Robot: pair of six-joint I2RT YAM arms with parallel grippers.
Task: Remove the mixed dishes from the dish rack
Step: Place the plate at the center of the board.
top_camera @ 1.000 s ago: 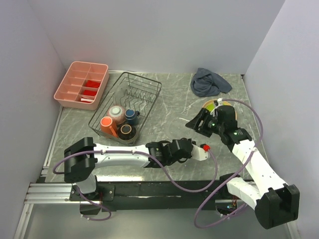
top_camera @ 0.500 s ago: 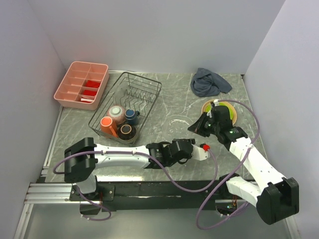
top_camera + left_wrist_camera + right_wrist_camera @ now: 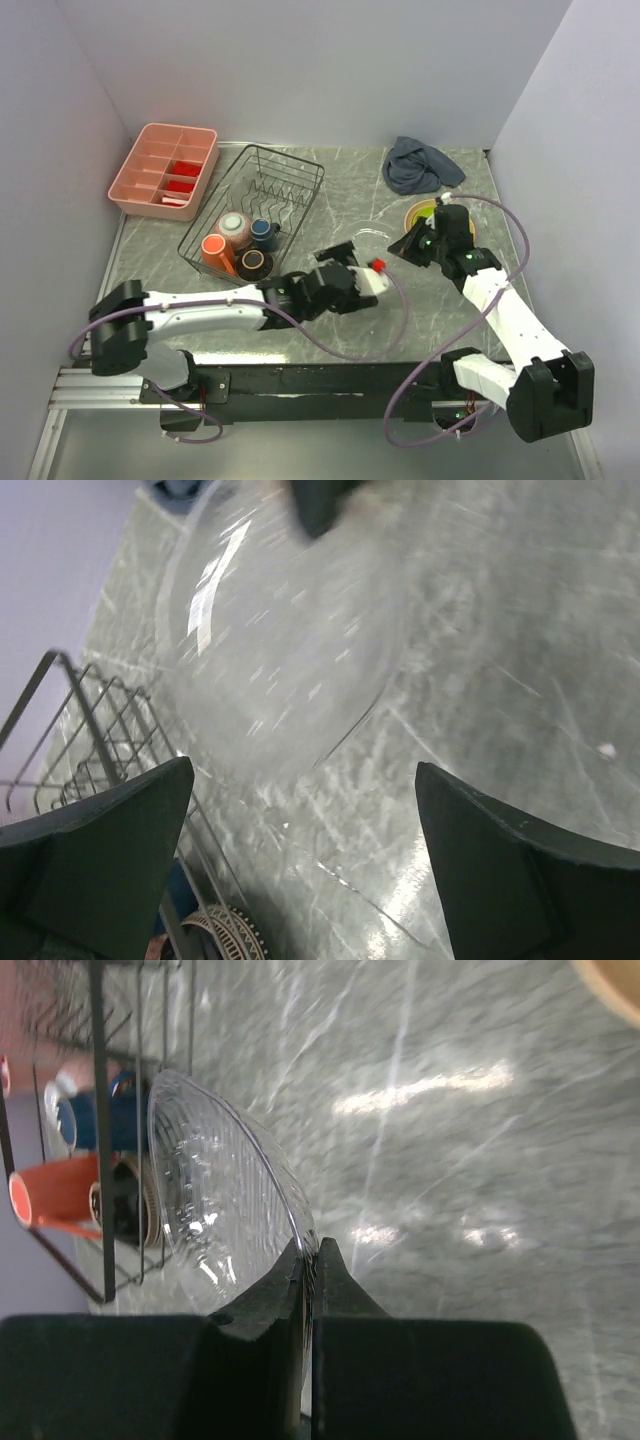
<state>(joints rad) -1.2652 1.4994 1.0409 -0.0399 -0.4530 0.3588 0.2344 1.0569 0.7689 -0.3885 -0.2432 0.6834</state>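
Two jaws of the right gripper (image 3: 310, 1252) are pinched on a clear dish (image 3: 215, 1210), barely discernible from above; the left gripper (image 3: 302, 772) is spread wide. The orange mug (image 3: 215, 250) is seen inside the dish rack (image 3: 308, 195).

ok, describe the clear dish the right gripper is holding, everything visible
The clear dish is a shallow round piece, glass or clear plastic, with fine ribs running to a smooth rim. It looks empty and intact. It is tilted up on edge over the marble-look table, to the right of the dish rack. The right gripper is shut on its rim. The left gripper is open next to it, not gripping. Whether its lower edge meets the table cannot be told.
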